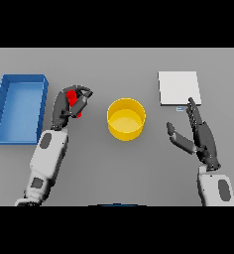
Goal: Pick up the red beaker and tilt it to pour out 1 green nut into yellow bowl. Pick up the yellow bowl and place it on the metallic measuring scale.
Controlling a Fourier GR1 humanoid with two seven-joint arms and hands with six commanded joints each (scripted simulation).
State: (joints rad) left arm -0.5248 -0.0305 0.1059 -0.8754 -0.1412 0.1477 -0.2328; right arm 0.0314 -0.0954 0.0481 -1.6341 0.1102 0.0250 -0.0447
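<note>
The red beaker [75,103] is held at the left of the table, mostly wrapped by my left hand [69,105], whose fingers are curled round it. The yellow bowl [126,119] stands upright in the middle of the table, to the right of that hand; no green nut shows inside it. The metallic measuring scale [179,88] is a pale square plate at the far right. My right hand [198,134] rests open below the scale, fingers straight and pointing toward it, thumb out toward the bowl.
A blue open bin [20,108] lies at the far left, close beside my left arm. Bare grey table separates the bowl from the right hand.
</note>
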